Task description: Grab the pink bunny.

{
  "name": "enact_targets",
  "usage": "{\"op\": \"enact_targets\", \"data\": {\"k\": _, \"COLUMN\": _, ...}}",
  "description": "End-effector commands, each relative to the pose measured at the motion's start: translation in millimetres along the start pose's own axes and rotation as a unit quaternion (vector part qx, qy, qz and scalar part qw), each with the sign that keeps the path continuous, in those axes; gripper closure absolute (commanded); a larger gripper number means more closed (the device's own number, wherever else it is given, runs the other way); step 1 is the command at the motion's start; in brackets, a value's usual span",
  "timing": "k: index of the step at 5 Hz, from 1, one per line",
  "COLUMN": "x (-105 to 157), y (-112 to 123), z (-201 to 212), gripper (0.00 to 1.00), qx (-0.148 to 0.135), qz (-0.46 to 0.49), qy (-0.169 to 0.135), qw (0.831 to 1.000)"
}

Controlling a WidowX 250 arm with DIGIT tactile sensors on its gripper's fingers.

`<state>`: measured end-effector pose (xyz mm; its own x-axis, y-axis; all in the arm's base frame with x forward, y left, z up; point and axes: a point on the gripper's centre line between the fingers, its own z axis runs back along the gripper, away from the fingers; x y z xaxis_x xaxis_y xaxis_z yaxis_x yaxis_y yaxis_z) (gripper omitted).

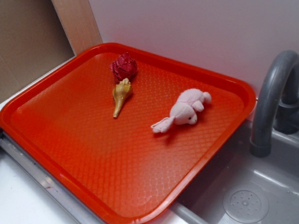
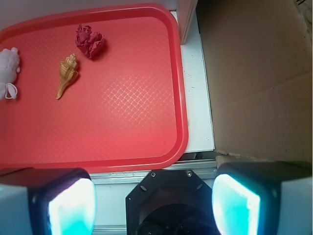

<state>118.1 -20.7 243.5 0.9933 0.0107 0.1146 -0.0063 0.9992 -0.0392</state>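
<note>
The small pale pink fuzzy plush bunny lies on the red plastic tray, at its far left in the wrist view, well apart from the gripper, whose fingers stand wide open, holding nothing, beyond the tray's near rim.

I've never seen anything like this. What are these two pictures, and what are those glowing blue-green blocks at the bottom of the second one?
Both show the same scene at one moment. The exterior picture comes from a camera standing beside an orange tray, next to a grey toy sink with a faucet. The wrist picture comes from a camera on the robot arm itself, looking down. Those glowing blocks are the two fingers of its gripper, standing wide apart and holding nothing. On the tray lie a pink bunny, a tan shell and a dark red ruffled ball. The bunny is what the arm should grab; in the wrist view it sits at the far left edge.
</note>
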Motion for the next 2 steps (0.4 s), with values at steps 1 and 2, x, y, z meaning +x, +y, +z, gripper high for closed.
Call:
{"op": "enact_targets", "data": {"k": 1, "x": 0.0, "y": 0.0, "z": 0.0, "gripper": 0.0, "qx": 0.0, "qz": 0.0, "qy": 0.0, "qw": 1.0}}
{"op": "enact_targets", "data": {"k": 2, "x": 18.3, "y": -35.2, "z": -11.2, "gripper": 0.0, "qx": 0.013, "qz": 0.012, "qy": -0.014, "qw": 1.0}}
